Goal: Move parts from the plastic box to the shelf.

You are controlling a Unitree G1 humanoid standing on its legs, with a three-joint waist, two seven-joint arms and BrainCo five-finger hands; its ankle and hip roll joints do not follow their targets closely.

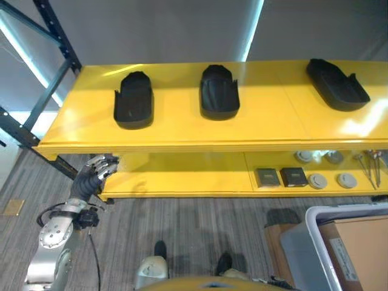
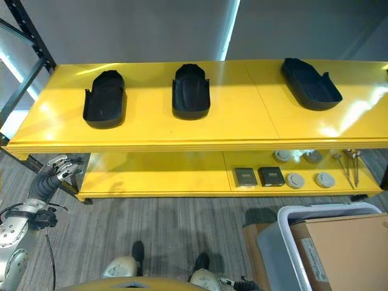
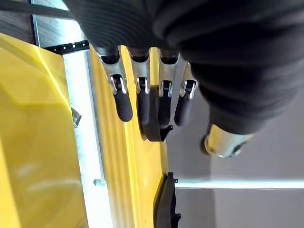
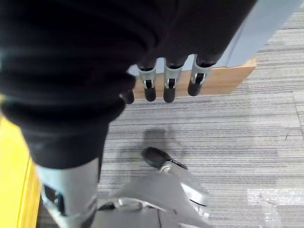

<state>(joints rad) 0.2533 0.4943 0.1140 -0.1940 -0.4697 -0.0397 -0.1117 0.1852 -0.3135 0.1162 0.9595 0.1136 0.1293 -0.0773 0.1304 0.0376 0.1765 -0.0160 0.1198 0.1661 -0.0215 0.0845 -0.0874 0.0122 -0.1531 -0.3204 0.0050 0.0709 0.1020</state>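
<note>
The grey plastic box (image 1: 315, 242) lies well right of the empty left hand (image 1: 94, 176), nearer the right hand (image 4: 166, 80), both with fingers relaxed, apart.

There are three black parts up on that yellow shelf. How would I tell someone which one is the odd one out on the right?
Start at the yellow shelf's top level, where three black parts lie in a row. Go to the robot's right end: the right black part lies apart from the left black part and middle black part. Those two point straight back; this one lies turned at an angle and looks longer.
</note>
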